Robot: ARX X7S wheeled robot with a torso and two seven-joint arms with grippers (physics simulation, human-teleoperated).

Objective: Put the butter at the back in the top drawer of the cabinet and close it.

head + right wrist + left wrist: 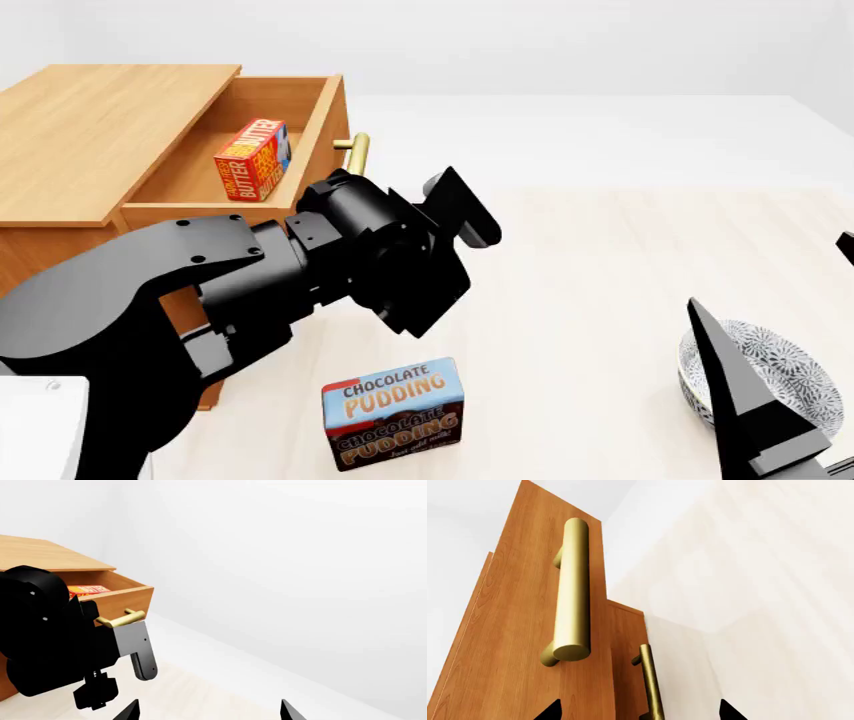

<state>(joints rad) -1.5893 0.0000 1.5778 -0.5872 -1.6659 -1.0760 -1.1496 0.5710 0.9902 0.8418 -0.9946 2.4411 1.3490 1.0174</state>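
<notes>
The butter (pixel 251 160), an orange-red box, stands inside the open top drawer (pixel 315 122) of the wooden cabinet (pixel 94 120). It also shows in the right wrist view, as the butter (pixel 87 589) behind the drawer front (pixel 123 598). My left gripper (pixel 465 215) hovers open just in front of the drawer's brass handle (pixel 356 148), holding nothing. In the left wrist view the handle (pixel 572 590) runs up and down the picture, and the left gripper (pixel 640 712) sits below it, not touching. My right gripper (pixel 747 405) is low at the right; in its own view the right gripper (pixel 208 711) is open and empty.
A chocolate pudding box (pixel 394 412) stands on the pale floor in front of the cabinet. A patterned bowl (pixel 787 355) sits at the right, partly behind my right gripper. A lower drawer's handle (pixel 652 685) shows under the top drawer.
</notes>
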